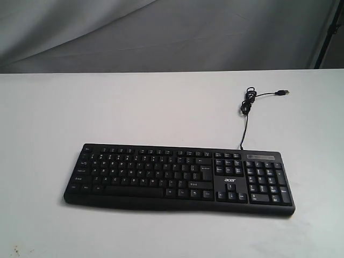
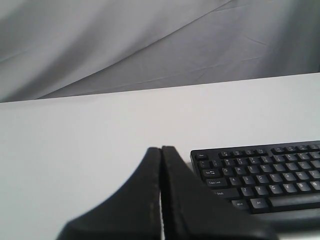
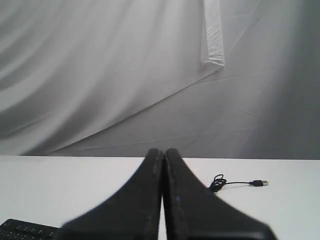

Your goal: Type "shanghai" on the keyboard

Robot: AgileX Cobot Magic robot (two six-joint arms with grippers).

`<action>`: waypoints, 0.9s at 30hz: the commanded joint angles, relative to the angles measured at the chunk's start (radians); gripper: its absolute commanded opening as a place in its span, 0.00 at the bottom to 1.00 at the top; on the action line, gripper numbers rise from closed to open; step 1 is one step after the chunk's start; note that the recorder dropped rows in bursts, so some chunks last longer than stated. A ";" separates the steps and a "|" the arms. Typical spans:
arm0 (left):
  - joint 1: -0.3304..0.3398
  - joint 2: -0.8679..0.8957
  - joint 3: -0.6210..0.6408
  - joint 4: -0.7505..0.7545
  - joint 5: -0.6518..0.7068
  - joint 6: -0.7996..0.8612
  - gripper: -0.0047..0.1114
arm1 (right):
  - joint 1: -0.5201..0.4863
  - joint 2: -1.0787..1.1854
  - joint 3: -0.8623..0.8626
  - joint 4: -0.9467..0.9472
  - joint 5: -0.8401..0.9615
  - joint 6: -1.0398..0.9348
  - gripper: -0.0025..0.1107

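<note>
"Keyboard (image 1: 179,180) position?"

"Flat on the table (image 1: 48,118). One end sits just ahead of the left gripper (image 2: 161,150), whose jaws are pressed together. With a blunt tip and small keys (image 2: 260,175), an off-centre press could catch a neighbour of S."

"And the right gripper (image 3: 163,152)?"

"Also clamped together, with the keyboard mostly out of sight below it. The cable (image 1: 245,115) lies ahead, and drifting forward could snag it."

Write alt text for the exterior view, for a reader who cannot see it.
A long black plastic keyboard with white key legends lies flat on a white table, number pad on the right. Its thin black cable runs back from the rear edge into a small coil, ending in an unconnected USB plug. Creased grey cloth hangs behind.
</note>
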 commanded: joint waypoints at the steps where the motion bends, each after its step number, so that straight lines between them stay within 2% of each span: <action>1: -0.004 -0.003 0.004 0.001 -0.003 -0.003 0.04 | -0.014 -0.076 0.101 -0.007 -0.035 0.006 0.02; 6: -0.004 -0.003 0.004 0.001 -0.003 -0.003 0.04 | -0.014 -0.090 0.157 -0.032 -0.075 0.002 0.02; 15: -0.004 -0.003 0.004 0.001 -0.003 -0.003 0.04 | -0.013 -0.090 0.157 -0.032 0.123 0.002 0.02; 27: -0.004 -0.003 0.004 0.001 -0.003 -0.003 0.04 | -0.013 -0.090 0.157 -0.032 0.127 0.006 0.02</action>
